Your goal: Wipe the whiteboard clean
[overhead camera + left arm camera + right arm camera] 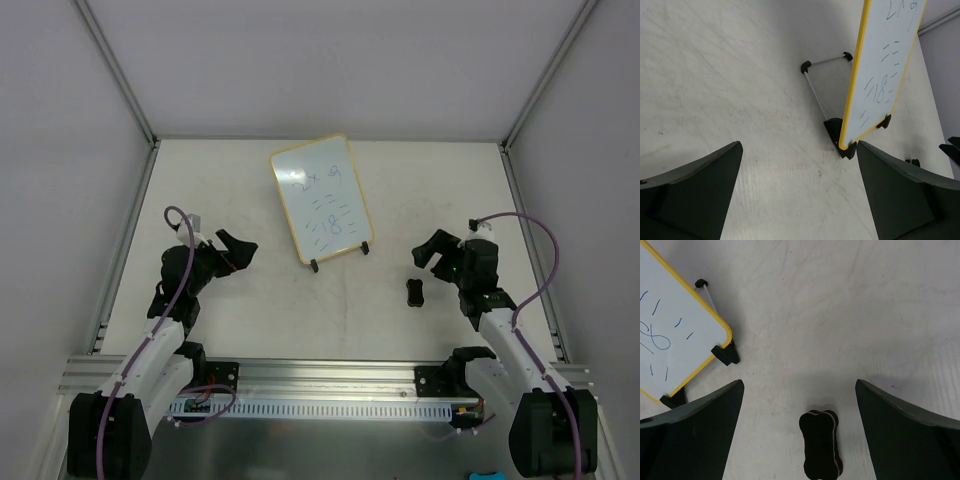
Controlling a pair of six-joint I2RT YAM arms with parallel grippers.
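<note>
The whiteboard (pixel 322 198) has a thin yellow frame and blue handwriting. It stands tilted on small black feet at the middle back of the table, and shows in both wrist views (pixel 885 70) (pixel 670 335). A small black bone-shaped eraser (pixel 416 291) lies flat to the right of the board. My right gripper (pixel 428 250) hovers open just above it, and the eraser (pixel 821 442) sits on the table below the fingertips (pixel 799 385). My left gripper (pixel 243 250) is open and empty, left of the board's near left foot (pixel 847 150), with bare table between its fingers (pixel 799 147).
A thin wire stand (pixel 815 87) with black end caps props the board from behind. White walls with metal posts (pixel 120 75) close in the table at the sides and back. An aluminium rail (pixel 320 375) runs along the near edge between the arm bases.
</note>
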